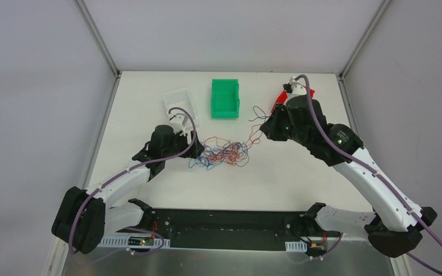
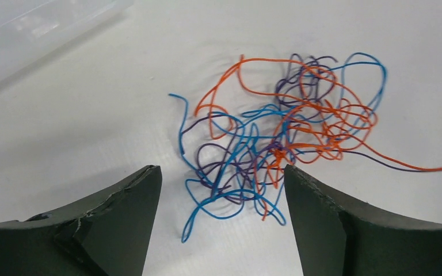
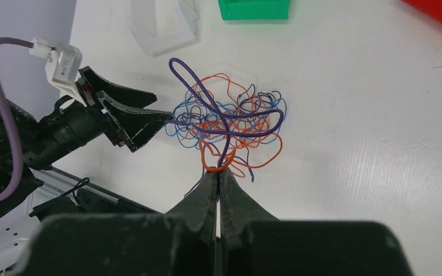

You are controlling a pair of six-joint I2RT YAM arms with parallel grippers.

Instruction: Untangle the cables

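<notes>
The cables are a palm-sized knot of thin blue, orange and purple wires on the white table between my two grippers. My left gripper is open just left of the knot, and blue loops lie on the table between its fingers, which do not grip them. From the right wrist view, this gripper has its tips at the knot's left edge. My right gripper is shut on a purple strand and an orange loop pulled out of the cables. It sits at the knot's far right side.
A green bin stands at the back centre, with a clear plastic container to its left. A red object lies behind the right arm. Loose strand ends trail toward the green bin.
</notes>
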